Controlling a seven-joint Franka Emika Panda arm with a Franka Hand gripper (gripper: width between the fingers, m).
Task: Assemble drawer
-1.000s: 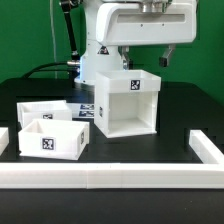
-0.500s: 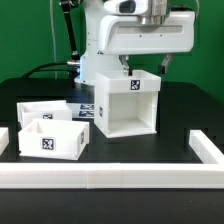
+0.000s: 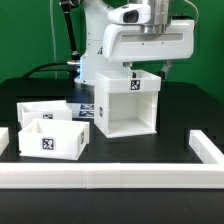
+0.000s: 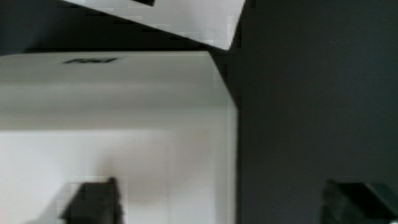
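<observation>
Lowered gripper sits astride the right wall of the housing, toward its rear on the exterior view's right. Jaws are spread wide with nothing pinched. In the wrist view both dark fingertips are well apart: one over the housing's white surface, the other over the black table, with the housing's edge running between them. Can't tell whether either finger touches the plastic.

Housing stands upright mid-table, open front toward the exterior camera, with its tag on the upper front panel.

Two trays sit to the exterior view's left of the housing, both open side up. Front tray shows its tag on the near face. Rear tray is just behind it, partly hidden. There is a small gap between the trays and the housing.

Marker board lies flat behind the trays, beside the housing's base. White rails run along the table's near edge and sides.
</observation>
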